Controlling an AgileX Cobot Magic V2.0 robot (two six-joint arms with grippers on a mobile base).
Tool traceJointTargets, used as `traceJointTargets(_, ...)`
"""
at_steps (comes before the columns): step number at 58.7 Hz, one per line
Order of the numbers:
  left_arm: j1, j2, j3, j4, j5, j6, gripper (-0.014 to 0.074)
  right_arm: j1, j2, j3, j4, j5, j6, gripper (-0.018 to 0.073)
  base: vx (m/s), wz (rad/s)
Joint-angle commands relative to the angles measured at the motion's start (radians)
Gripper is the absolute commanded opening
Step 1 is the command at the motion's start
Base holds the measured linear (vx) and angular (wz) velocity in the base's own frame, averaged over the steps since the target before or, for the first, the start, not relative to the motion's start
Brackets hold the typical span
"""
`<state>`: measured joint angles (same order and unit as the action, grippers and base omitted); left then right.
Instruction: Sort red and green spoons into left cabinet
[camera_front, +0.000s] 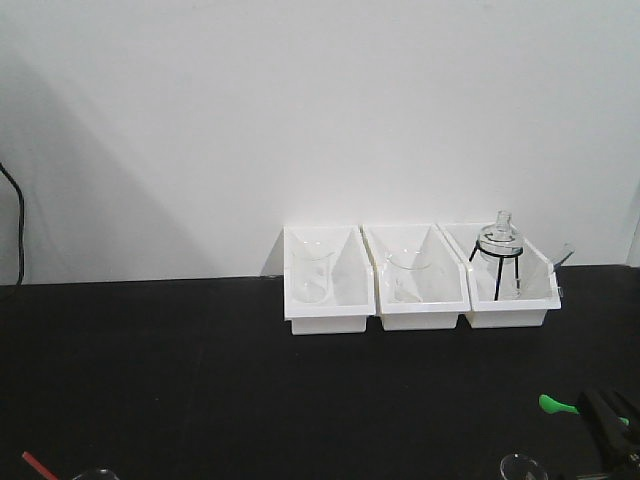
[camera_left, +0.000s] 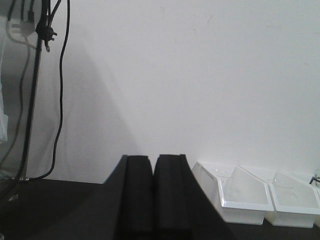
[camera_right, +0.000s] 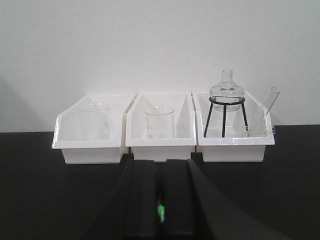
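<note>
Exterior front-facing view: over the black worktop, the green spoon shows at lower right, bowl pointing left, handle running right into the right tool; the right wrist view shows that tool pressed together on a green sliver; the red spoon lies in the lower left corner, slanting from upper left to lower right, mostly cut off, likely nearer the left arm; the left tool is pressed together, apparently empty; the left cabinet is out of view.

Left end effector, matte black, flat and blocky, right end effector likewise matte black
</note>
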<state>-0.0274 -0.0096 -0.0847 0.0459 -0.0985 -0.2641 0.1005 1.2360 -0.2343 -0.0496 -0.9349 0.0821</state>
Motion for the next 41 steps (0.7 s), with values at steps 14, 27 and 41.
traceJointTargets(14, -0.004, 0.206, -0.232, 0.031, 0.069, -0.019, 0.0412, -0.001, -0.021, -0.022, -0.001, -0.078, -0.009, -0.0008, 0.00, 0.00)
traceJointTargets(27, -0.004, 0.404, -0.257, -0.064, 0.068, -0.158, 0.0613, -0.001, -0.021, -0.022, -0.001, -0.078, -0.009, -0.0008, 0.00, 0.00)
traceJointTargets(41, -0.004, 0.682, -0.257, -0.282, 0.057, -0.281, 0.0602, -0.001, -0.021, -0.022, -0.001, -0.078, -0.009, -0.0008, 0.00, 0.00)
